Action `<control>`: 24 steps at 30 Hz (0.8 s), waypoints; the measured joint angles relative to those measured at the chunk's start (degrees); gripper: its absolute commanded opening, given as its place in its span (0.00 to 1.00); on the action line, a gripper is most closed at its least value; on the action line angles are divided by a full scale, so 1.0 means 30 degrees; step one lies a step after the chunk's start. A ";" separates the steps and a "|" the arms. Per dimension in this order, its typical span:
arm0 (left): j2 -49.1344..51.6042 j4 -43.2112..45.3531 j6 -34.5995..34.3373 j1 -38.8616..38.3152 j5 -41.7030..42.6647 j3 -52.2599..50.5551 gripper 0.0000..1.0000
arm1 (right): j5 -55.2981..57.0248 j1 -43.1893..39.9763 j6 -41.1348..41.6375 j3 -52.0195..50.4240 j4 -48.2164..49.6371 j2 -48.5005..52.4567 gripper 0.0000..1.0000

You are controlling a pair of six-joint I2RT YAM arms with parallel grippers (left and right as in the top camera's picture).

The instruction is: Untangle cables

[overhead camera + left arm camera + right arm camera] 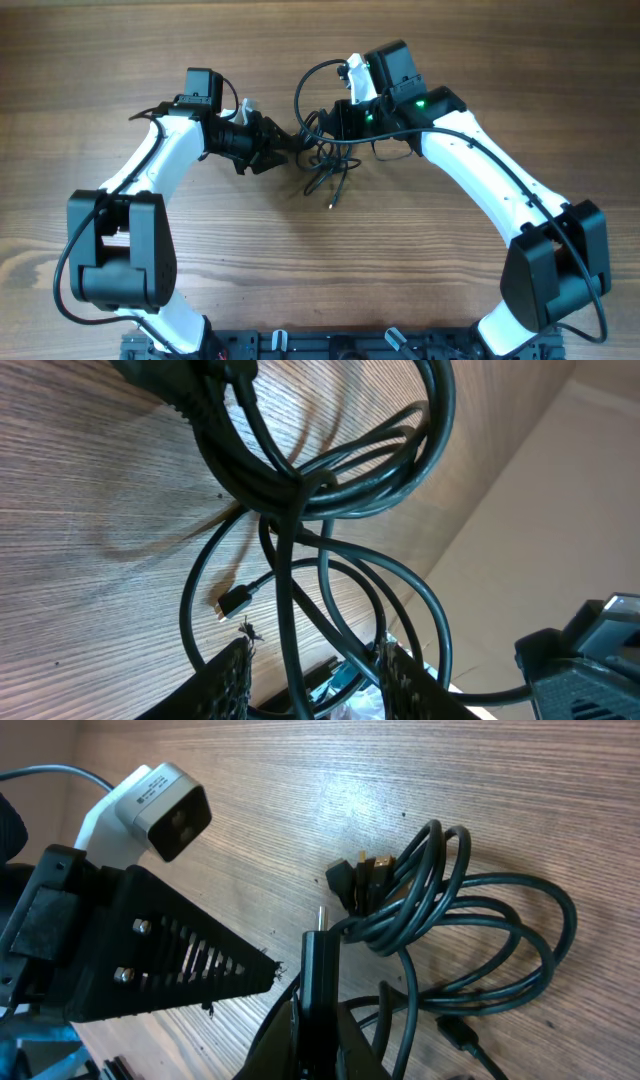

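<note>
Pinching a small black metal-tipped plug end (320, 955) tight in the closed right gripper (318, 1020) at six o'clock; straddling loose strands with the left gripper (312, 660), jaws partly apart, apparently gripping nothing. Risking cinching the knotted clump of thin black rubbery cables (325, 165), lying on the brown wood-grain tabletop (320, 60) just toward twelve o'clock of centre, by pulling the plug sideways, or letting strands slip free.

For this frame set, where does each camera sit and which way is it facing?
Overhead: above the table, looking straight down on the cables; both arms, left gripper and right gripper show.
Left wrist: on the left arm, looking past its own open fingers into cable loops.
Right wrist: on the right arm, looking along its shut jaws at a gripped plug, facing the left gripper.
Shared: both wrist views show the cables.
</note>
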 measured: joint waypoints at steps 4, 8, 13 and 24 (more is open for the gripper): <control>0.0000 0.0000 -0.0233 0.0000 -0.0058 0.0000 0.44 | 0.0044 0.0000 0.0000 0.0000 0.0029 0.0000 0.06; 0.0000 0.0000 -0.0452 -0.0066 -0.0109 0.0000 0.45 | 0.0102 0.0000 0.0000 0.0000 0.0029 0.0000 0.06; 0.0000 0.0306 -0.1129 -0.0750 -0.0510 0.0000 0.51 | 0.0109 0.0000 0.0000 0.0000 0.0022 0.0000 0.06; 0.0423 0.0729 -0.2550 -0.1304 -0.1603 0.0000 0.49 | 0.0109 0.0000 0.0000 0.0000 0.0022 0.0000 0.06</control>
